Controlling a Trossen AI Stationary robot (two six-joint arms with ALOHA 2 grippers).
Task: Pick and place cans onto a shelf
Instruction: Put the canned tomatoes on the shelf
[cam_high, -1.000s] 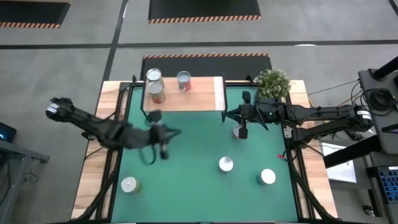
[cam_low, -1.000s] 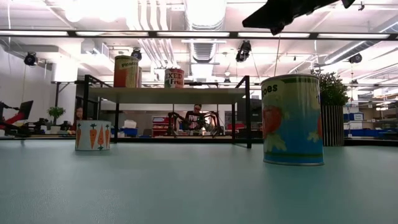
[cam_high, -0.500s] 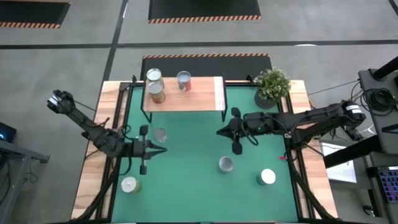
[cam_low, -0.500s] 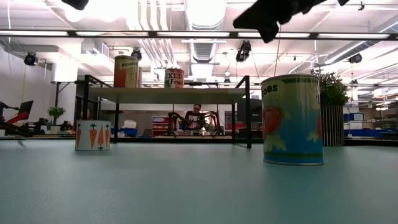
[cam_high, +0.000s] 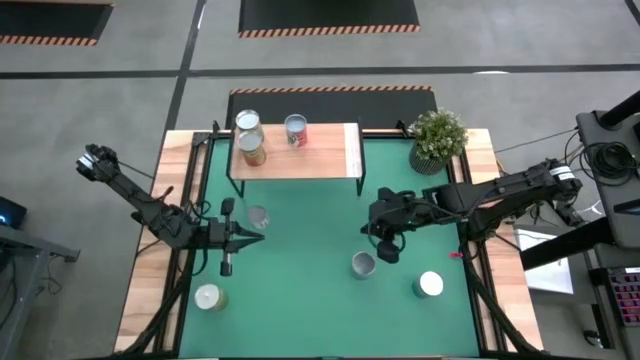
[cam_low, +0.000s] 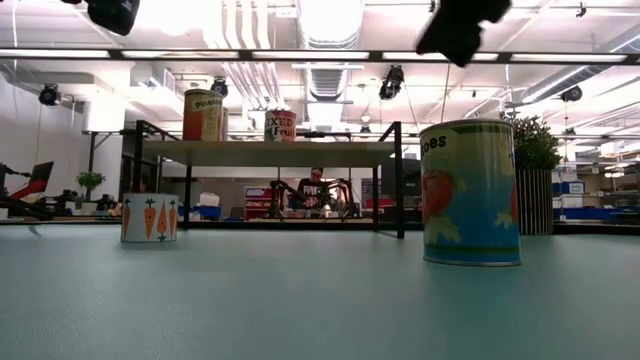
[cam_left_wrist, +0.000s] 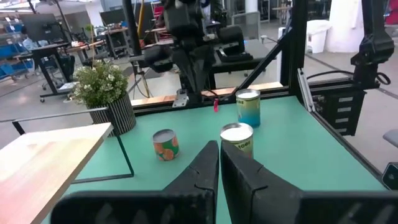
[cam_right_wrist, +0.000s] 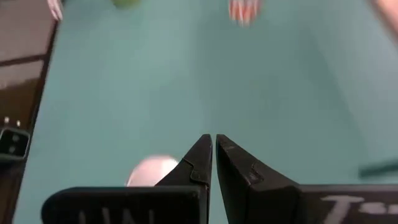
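My right gripper (cam_high: 384, 243) has swung from beside the shelf (cam_high: 296, 151) toward the middle of the green table (cam_high: 300, 290), its fingers pressed together and holding nothing; it now hangs just beside a silver-topped can (cam_high: 362, 264). My left gripper (cam_high: 238, 238), also closed and empty, has pulled back near the left edge, close to a small can (cam_high: 258, 217). Three cans (cam_high: 249, 137) already stand on the shelf; I judge the silver-topped can is next, so the fingers must spread first
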